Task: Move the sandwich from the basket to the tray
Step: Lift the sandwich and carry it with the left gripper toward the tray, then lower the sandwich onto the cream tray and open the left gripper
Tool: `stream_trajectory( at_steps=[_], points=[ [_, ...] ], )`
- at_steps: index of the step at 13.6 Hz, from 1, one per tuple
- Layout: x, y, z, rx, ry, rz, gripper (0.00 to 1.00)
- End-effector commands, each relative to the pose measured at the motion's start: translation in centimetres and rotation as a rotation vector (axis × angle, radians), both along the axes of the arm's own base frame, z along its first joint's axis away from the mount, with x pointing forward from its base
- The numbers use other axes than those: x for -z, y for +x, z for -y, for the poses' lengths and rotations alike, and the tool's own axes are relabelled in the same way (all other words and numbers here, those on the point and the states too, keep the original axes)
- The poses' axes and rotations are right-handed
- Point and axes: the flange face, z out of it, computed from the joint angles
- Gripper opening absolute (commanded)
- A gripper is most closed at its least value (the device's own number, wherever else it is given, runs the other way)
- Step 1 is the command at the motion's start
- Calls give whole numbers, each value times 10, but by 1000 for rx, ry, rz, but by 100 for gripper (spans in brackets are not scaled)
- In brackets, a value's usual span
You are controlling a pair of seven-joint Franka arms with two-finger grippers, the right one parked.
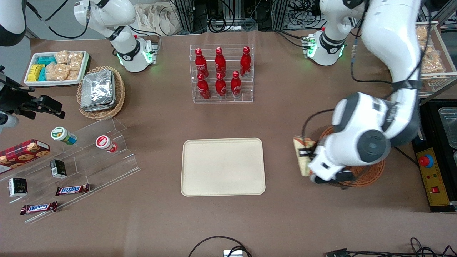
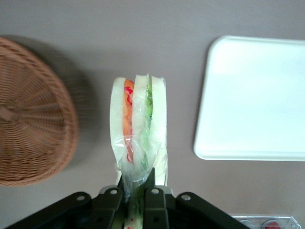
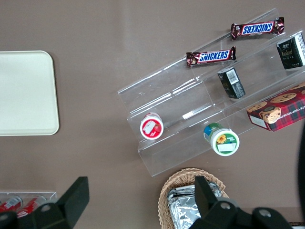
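sandwich (image 2: 139, 124) hung clamped in the end effector (image 2: 137, 188), fingers (image 2: 153, 193) pinched together on one end of the wrapped wedge, cut face with orange and green layers turned toward the wrist camera. seen from the front, sandwich (image 1: 303, 155) and end effector (image 1: 312, 166) sat in the air just past the rim of the basket (image 1: 369, 175), on the side facing the tray (image 1: 223, 166). basket (image 2: 33, 114) looked empty in the wrist view, well clear of the wedge, not touching it. judged as the carry step: pick done, lift done, transfer under way, release not yet made.

key relation: tray (image 2: 214, 95) lay sideways from the end effector, toward the parked arm's end of the tabletop (image 1: 285, 214), with a strip of bare brown surface between wedge and tray rim. long axis of the sandwich ran out from the fingers, roughly parallel to the nearer tray edge, so a plain sideways shift should bring the whole wedge over the tray without a turn of the wrist. tray held nothing, so any spot inside the rim would serve.

risk, as a guess: grip sat on loose film and soft bread at one end only, so the free end could sag or swing, and the wedge might topple onto a face when let go. lowering close to the tray before parting the fingers seemed wise.
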Motion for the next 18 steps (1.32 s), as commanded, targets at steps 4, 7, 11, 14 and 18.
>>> stream_trajectory(
  at_steps=[4, 7, 11, 14, 18],
  points=[
    [72, -5, 104, 98, -24, 86, 0],
    [121, 4, 116, 88, -59, 129, 0],
    [146, -5, 131, 105, -61, 121, 12],
    [152, -6, 131, 98, -63, 110, 33],
    [166, -13, 127, 109, -49, 83, 100]
  ],
)
